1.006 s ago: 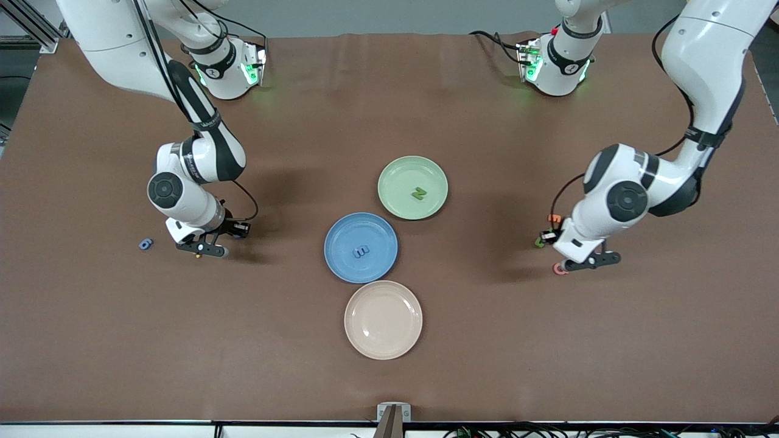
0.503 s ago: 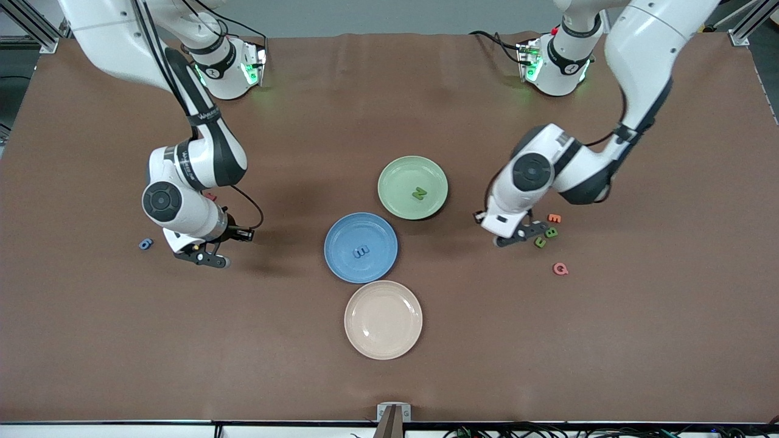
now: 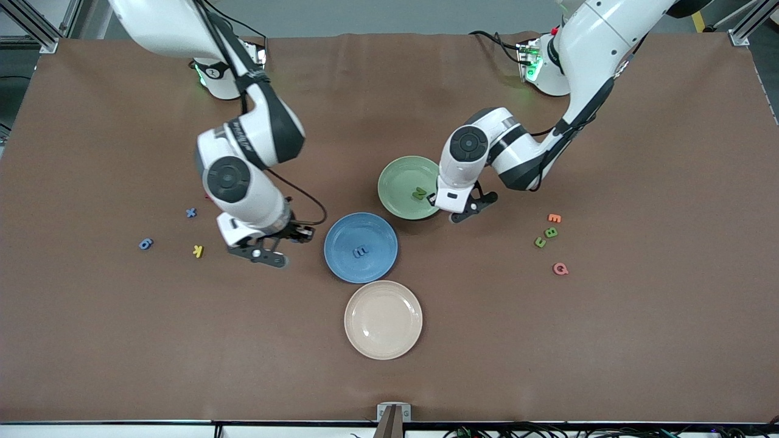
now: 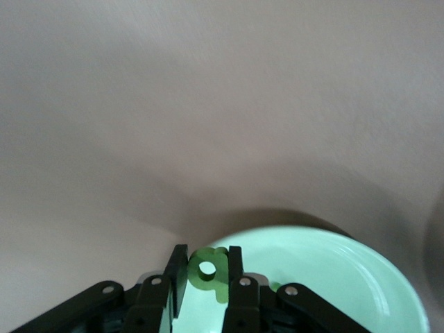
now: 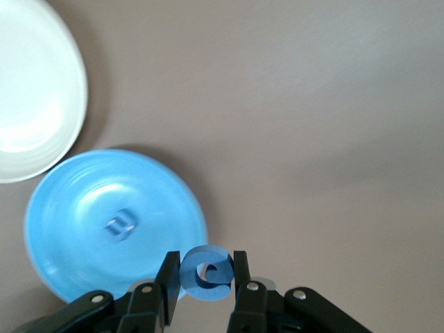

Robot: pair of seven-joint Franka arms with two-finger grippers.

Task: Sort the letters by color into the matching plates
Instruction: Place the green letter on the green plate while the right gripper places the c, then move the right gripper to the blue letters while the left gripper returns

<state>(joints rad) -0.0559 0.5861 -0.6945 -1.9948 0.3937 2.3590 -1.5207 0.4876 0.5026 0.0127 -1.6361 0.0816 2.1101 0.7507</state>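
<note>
**A:** While pinched between the jaws of the left gripper (image 4: 207,269), sat upright and square: held green letter (image 4: 209,272), jaws shut on its side edges. Hung right at the rim of the green plate (image 4: 333,277).

**B:** Looked tight, though! Barely inside the rim. Let go there, could well have clipped the edge and skipped out onto the table (image 3: 122,340).

**A:** Same story at the right gripper (image 5: 204,272). Clamped on the held blue letter (image 5: 205,275), dead centre between the jaws.

**B:** And the blue plate (image 5: 76,208)?

**A:** Not quite under the jaws. Lay just beside them, toward the left arm's end, by the front view. Dropped from there, would likely have landed on bare table instead.

**B:** Called for carrying further in first, by that reckoning. Light foam too: might have clung to one finger on release and fallen crooked.

**A:** Or come down on the plated blue letter (image 5: 121,225), already lying flat mid-plate, well ahead of those jaws. Likewise the plated green N (image 3: 419,194), just beside the left jaws.

**B:** Anything else to sort?

**A:** Plenty. Loose green pair (image 3: 551,232) well apart from the left jaws, toward that arm's end. Loose blue ones (image 3: 145,244) well apart from the right jaws. Cream plate (image 3: 383,340) bare, far from both.
</note>
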